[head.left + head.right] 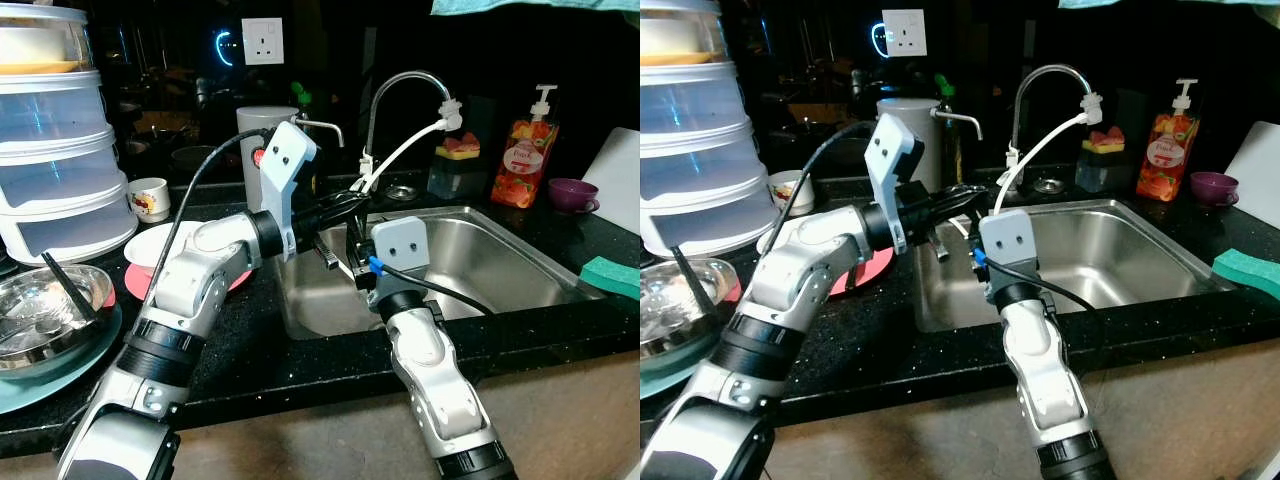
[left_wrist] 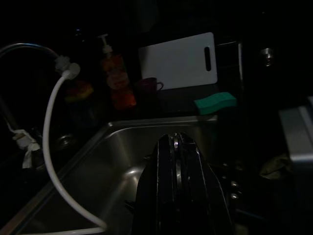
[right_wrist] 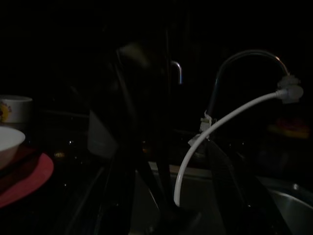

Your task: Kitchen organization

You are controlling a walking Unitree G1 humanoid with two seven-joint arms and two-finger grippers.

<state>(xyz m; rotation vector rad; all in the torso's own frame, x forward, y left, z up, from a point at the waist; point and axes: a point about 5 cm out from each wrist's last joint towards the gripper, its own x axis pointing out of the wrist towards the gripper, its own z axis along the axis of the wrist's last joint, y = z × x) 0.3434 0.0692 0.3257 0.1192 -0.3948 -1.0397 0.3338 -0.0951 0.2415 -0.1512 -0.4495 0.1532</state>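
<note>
Both arms reach over the near-left corner of the rectangular stainless steel sink (image 1: 500, 262), set in a black speckled stone countertop (image 1: 300, 350).

Left gripper (image 1: 352, 203): over the sink's left rim, long black fingers (image 2: 178, 181) pressed together w/ no gap in left wrist view, pointing across the basin toward the far right corner. Nothing seen between them. A finger of the open right gripper sits just below the left wrist at the sink's left edge.

Right gripper (image 1: 358, 262): just inside the sink's near-left corner, right beneath the left gripper. In right wrist view its fingers (image 3: 230, 181) are spread well apart, w/ a dark upright shape between them – too dark to say what, or whether they touch it.

White flexible hose (image 1: 405, 150) runs from the spout of the curved chrome tap (image 1: 400, 90) down into the basin's left side.

Behind the sink's far edge: orange soap pump bottle (image 1: 522, 155), small purple cup (image 1: 570, 193), white plastic cutting board (image 2: 181, 61) at the far right corner. Green sponge (image 1: 610, 275) on the counter's right edge.

Left of the sink: red round plate (image 1: 145, 280) w/ a white bowl (image 1: 160, 245) on it, white printed mug (image 1: 150, 198) behind, tall stack of clear plastic containers (image 1: 55, 140) at the far left, steel bowl (image 1: 50, 300) on a pale teal plate (image 1: 40, 380) at the near left edge. Grey kettle (image 1: 262, 135) at the back.
</note>
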